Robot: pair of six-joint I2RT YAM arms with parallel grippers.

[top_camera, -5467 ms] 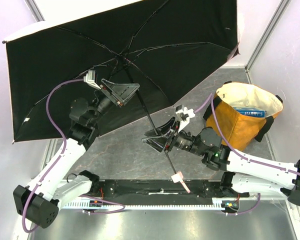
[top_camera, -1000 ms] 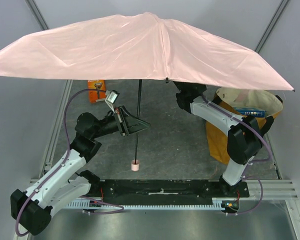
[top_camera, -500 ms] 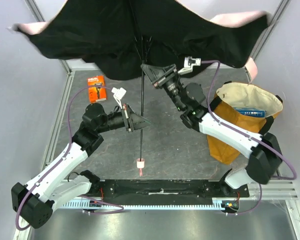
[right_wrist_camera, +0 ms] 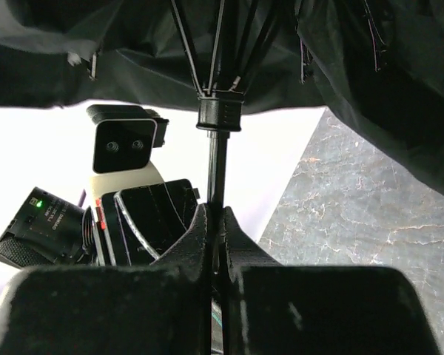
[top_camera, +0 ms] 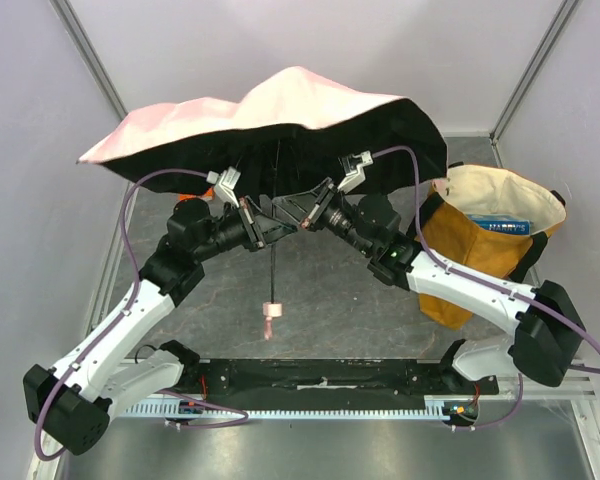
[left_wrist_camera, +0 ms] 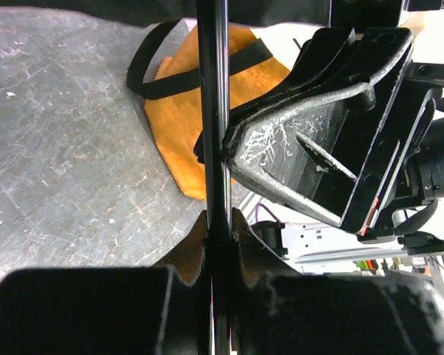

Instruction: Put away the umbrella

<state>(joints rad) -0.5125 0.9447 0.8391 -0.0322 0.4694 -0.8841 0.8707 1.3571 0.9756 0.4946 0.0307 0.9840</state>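
**Top view.** The umbrella (top_camera: pixel 280 110) is open, pink outside and black underneath. Its canopy hangs above the table (top_camera: pixel 330 300), up and to the left of the mustard tote bag (top_camera: pixel 480 250). The canopy's right edge reaches over the bag's near corner. The thin black shaft (top_camera: pixel 271 275) runs down from under the canopy, well left of the bag, and ends in the small pink handle (top_camera: pixel 271 318), which hangs clear of the table. My left gripper (top_camera: pixel 268 222) meets the shaft from the side away from the bag. My right gripper (top_camera: pixel 298 215) meets it from the bag's side. The two sit close together just below the canopy, but contact between them cannot be judged here.

**Left wrist view.** My left gripper (left_wrist_camera: pixel 220 222) is clamped on the shaft (left_wrist_camera: pixel 216 111), with a finger on each side and no gap. The tote bag (left_wrist_camera: pixel 185 126) lies on the grey table (left_wrist_camera: pixel 66 148) behind the shaft. My right gripper (left_wrist_camera: pixel 229 144) comes in from the bag's side, its tips pinched against the shaft just above my left fingers.

**Right wrist view.** My right gripper (right_wrist_camera: pixel 216 214) is closed tight on the shaft (right_wrist_camera: pixel 217 166), just below the black runner hub (right_wrist_camera: pixel 219 115) where the ribs spread out. The black underside of the canopy (right_wrist_camera: pixel 370 89) fills the top of the view. My left arm's wrist camera (right_wrist_camera: pixel 126 144) is to the left of the shaft. The bag is out of this view.
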